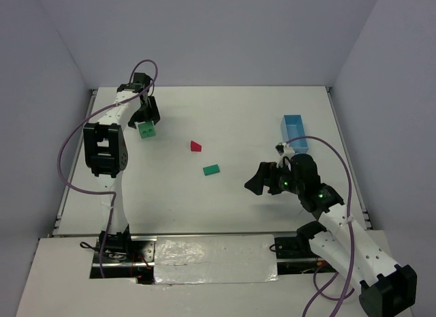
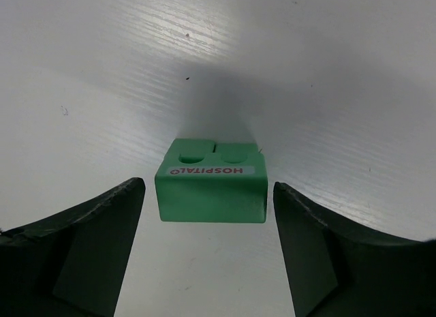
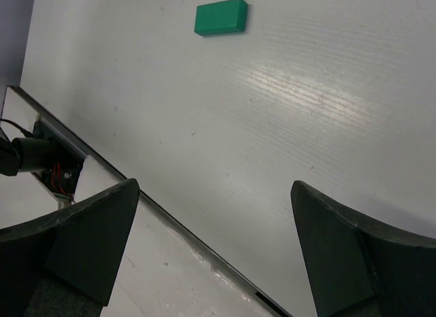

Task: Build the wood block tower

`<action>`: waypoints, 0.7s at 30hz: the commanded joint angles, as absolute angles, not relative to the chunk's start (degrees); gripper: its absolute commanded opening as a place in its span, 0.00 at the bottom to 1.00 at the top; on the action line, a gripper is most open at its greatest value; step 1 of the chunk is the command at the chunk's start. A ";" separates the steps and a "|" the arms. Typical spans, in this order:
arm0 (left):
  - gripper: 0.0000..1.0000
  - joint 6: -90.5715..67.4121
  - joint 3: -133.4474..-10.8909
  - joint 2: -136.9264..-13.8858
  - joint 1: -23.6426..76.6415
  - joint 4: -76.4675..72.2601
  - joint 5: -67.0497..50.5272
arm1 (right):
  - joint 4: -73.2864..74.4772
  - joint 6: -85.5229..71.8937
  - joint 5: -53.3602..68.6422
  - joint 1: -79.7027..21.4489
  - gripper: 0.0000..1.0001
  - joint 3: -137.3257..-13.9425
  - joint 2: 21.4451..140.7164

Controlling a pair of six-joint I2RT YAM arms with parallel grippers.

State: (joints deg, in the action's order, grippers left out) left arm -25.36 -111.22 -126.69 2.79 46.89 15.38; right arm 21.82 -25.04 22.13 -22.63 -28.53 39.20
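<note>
We've barely started: left gripper [image 2: 208, 208] gapes around the hospital block [image 2: 210, 184] (right gripper [image 3: 214, 191] gapes empty), flat block [image 1: 211, 170] and red roof [image 1: 196, 146] unstacked.

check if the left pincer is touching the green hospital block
Apart. The left wrist view shows strips of bare table between the green hospital block and each side of the open left pincer.

You're in a robotics lab cell. A bare white tabletop [image 1: 238, 208] is boxed in by plain pale walls [image 1: 204, 31], and two machines are bolted at its near edge: the left arm [image 1: 105, 150] and the right arm [image 1: 340, 238]. Purple cables [image 1: 59, 160] loop loose, and exposed wiring [image 3: 58, 177] shows beside silver tape [image 1: 214, 259]. The props are toys, among them a green block [image 2: 210, 191] stamped HOSPITAL.
</note>
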 commanded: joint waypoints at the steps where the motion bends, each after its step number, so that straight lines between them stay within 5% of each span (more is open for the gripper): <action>1: 0.90 -25.05 -111.09 -125.25 2.46 47.29 16.35 | 19.51 -24.70 23.12 -22.85 1.00 -28.30 38.41; 8: 0.97 -25.14 -110.74 -124.63 2.46 47.11 16.26 | 19.51 -24.70 23.12 -22.94 1.00 -28.30 38.50; 21: 0.87 -24.96 -109.86 -123.40 2.46 47.29 16.17 | 19.60 -24.61 23.20 -22.94 1.00 -28.30 38.50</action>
